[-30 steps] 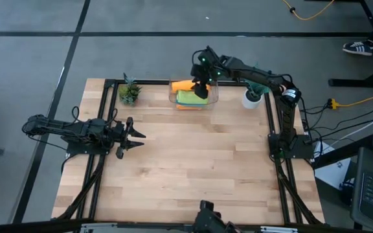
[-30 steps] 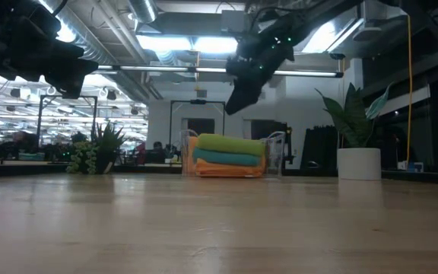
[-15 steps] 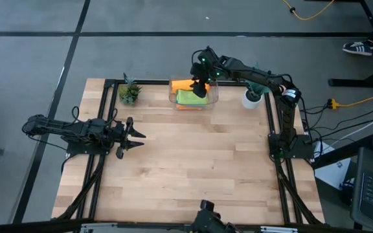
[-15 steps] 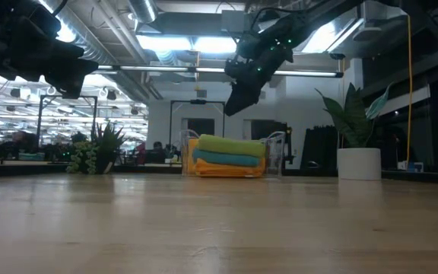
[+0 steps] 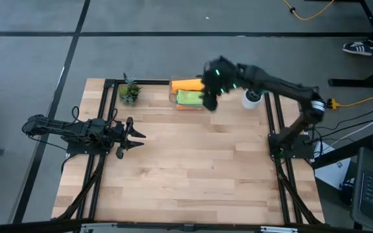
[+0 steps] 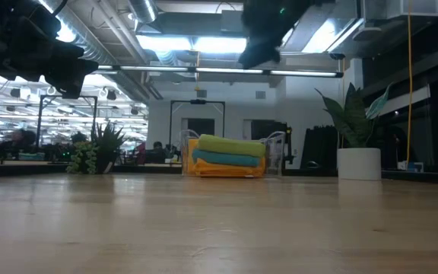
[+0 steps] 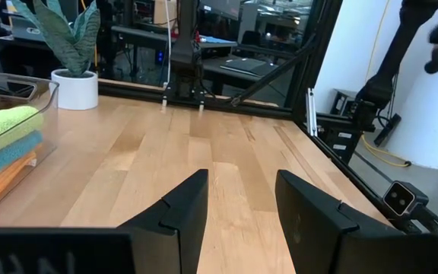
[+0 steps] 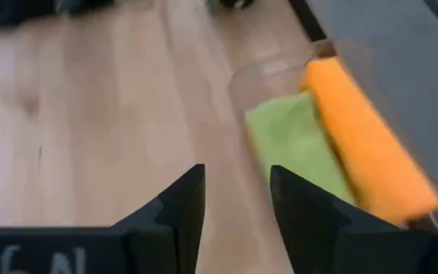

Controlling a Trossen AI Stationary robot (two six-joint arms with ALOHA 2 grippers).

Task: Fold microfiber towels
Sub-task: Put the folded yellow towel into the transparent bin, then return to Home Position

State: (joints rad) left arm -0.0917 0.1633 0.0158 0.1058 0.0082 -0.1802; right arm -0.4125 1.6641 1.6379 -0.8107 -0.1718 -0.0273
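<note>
Towels: folded stack in the clear plastic bin (image 5: pixel 213 97) at the far edge of the table (image 5: pixel 193 168); lime green towel (image 6: pixel 231 144) on top, teal-blue towel (image 6: pixel 226 158) under it, orange towel (image 6: pixel 223 170) at the bottom.
Second orange towel (image 5: pixel 186 85): rolled or bunched along the far side of the bin, touching the green one.
Bin neighbours: small green potted plant (image 5: pixel 129 93) to one side, white-potted plant (image 5: pixel 252 98) to the other, both at the table's far edge.
Right gripper (image 5: pixel 209 100): raised above the near right corner of the bin, high over the stack in the low view; fingers (image 8: pixel 175 205) parted, nothing between them, green and orange cloth showing past them.
Left gripper (image 5: pixel 135 135): well above the table's left side, well apart from the bin; fingers (image 7: pixel 185 209) spread with bare wood between them, holding nothing.
Left wrist sightline: towel stack visible off to the side, not in line with the fingers.
</note>
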